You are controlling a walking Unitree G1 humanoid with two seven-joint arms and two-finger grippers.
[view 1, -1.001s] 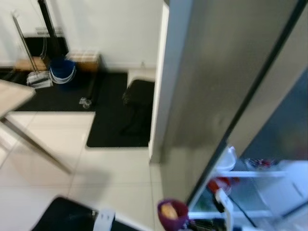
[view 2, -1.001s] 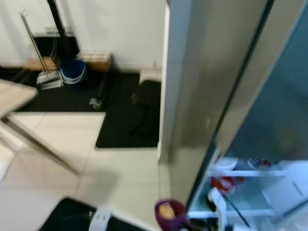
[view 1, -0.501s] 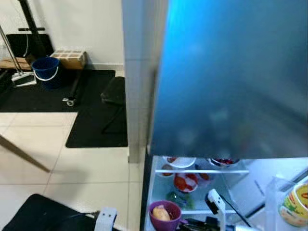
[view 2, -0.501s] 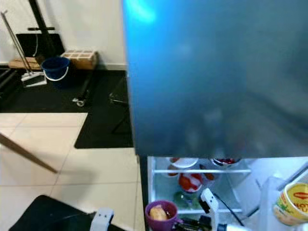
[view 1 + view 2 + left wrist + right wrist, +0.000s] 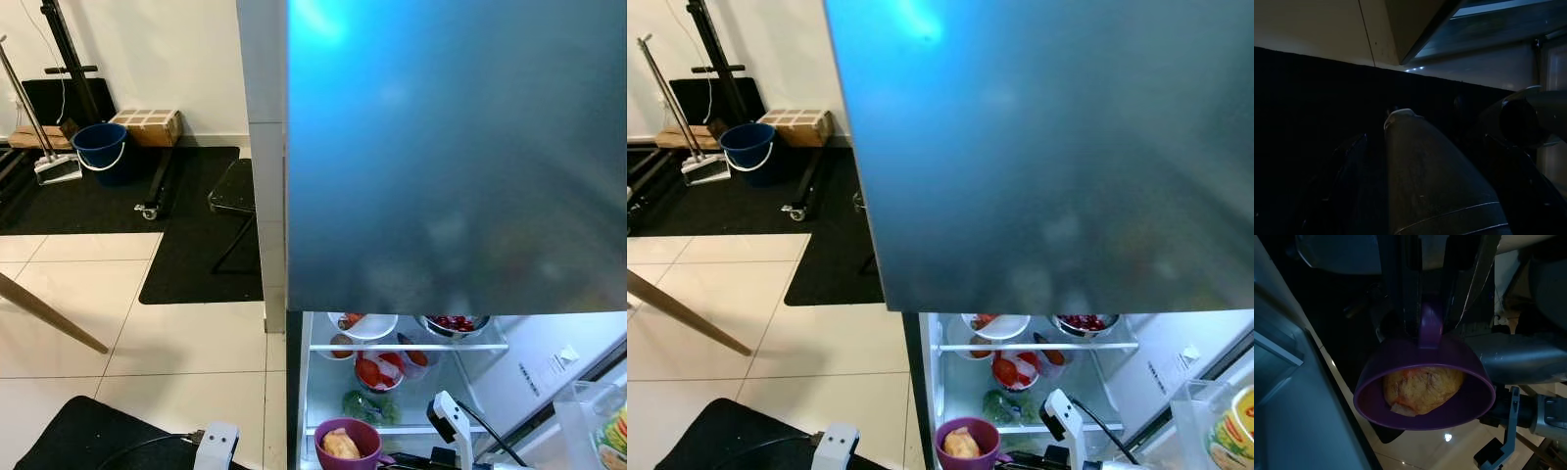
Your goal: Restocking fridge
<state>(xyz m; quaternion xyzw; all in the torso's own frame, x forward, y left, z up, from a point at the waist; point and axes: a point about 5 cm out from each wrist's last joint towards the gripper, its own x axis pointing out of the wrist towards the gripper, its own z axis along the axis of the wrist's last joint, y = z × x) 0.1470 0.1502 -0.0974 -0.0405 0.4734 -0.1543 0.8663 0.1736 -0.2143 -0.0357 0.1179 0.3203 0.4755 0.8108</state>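
Right pincer (image 5: 1422, 308) on purple cup (image 5: 1425, 382) handle.

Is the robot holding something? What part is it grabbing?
Yes. The right gripper holds a purple cup by its handle, with a yellowish piece of food inside. The left arm hangs idle.

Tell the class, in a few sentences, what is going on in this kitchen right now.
The robot stands at an open fridge, restocking it. Its right gripper holds a purple cup by the handle, with a piece of yellowish food inside. The cup hangs low before the lit shelves, which already carry a white bowl, red items and greens. The left arm hangs idle.
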